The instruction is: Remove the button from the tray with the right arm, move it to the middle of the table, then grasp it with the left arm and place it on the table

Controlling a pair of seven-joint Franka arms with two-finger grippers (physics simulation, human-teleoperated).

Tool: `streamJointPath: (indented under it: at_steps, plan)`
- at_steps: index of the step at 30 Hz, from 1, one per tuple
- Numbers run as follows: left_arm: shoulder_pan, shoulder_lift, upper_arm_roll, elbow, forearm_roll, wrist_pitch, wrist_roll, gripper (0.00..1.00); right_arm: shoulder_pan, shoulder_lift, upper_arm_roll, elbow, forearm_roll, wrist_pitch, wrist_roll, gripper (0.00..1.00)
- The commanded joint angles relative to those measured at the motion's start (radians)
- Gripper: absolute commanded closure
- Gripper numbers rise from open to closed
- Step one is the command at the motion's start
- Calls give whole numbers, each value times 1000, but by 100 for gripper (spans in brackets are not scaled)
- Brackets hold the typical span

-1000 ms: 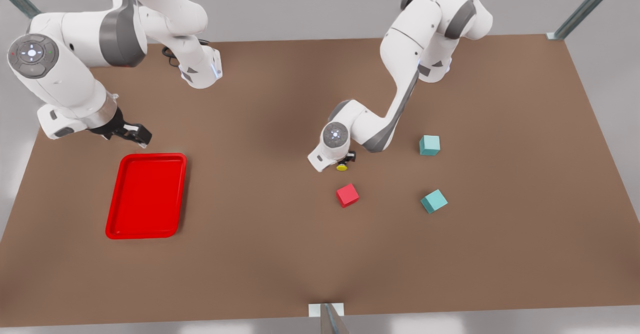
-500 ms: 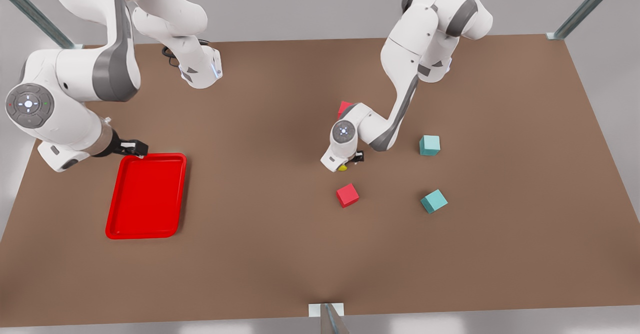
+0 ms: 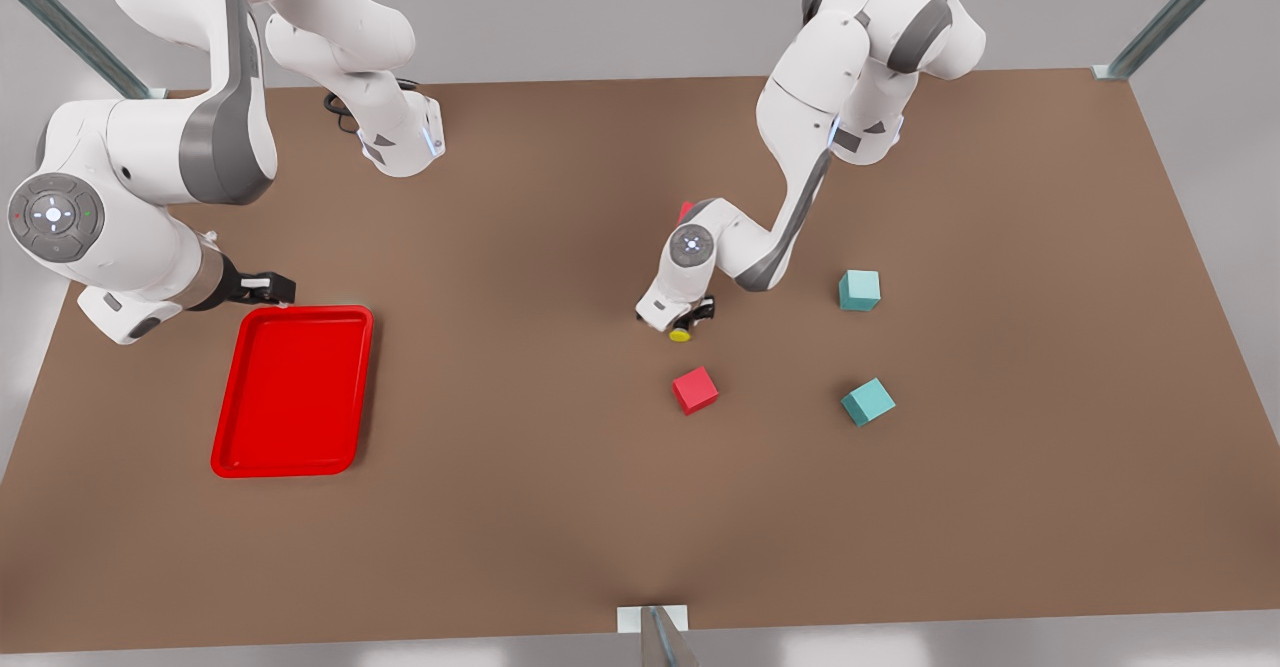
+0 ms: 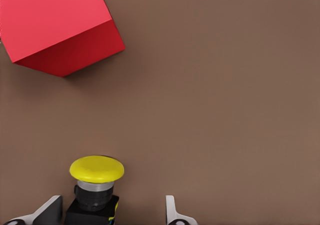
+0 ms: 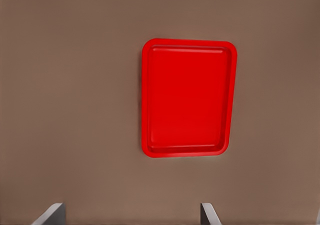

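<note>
Since the button (image 4: 96, 187) sits on the counter (image 3: 560, 487) mid-table, the left hand (image 4: 112, 212) looks set to grasp it: its fingers (image 4: 172, 212) stand spread, one just beside the body, the other apart. A red cube (image 4: 60, 27) lies ahead of that hand. Beside the tray (image 3: 292, 392), the right hand (image 3: 262, 289) waits, released and holding nothing.

The red cube (image 4: 59, 27) ahead of the jaws is running past the frame edge; the button (image 4: 95, 190) body between them is getting cropped.
</note>
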Motion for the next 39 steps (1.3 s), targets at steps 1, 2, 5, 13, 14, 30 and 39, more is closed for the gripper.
streamJointPath:
  at_steps: [1, 2, 5, 13, 14, 30, 39]
  plan:
    - [2, -2, 2, -1, 0, 28, -6, 0, 0, -1, 0, 0, 1, -4, -51, 0]
    - [2, -2, 2, -1, 0, 28, -6, 0, 0, -1, 0, 0, 1, -4, -51, 0]
    - [10, -2, 3, -1, 6, 28, 86, 0, 0, 0, 0, 0, 1, -4, -49, 0]
    - [13, -3, 6, 0, 6, 20, 152, 6, -40, 3, -1, 2, 10, -4, -62, 0]
    - [13, -6, 8, 0, 6, 17, 152, 10, -40, 3, -1, 2, 10, -4, -62, 0]
    - [34, -2, 8, 0, 8, 5, 152, 43, -38, 5, 0, 0, 10, -7, -59, 0]
    - [34, 8, 6, 2, 8, 5, 151, 51, -40, 11, 0, 0, 10, -5, -59, 0]
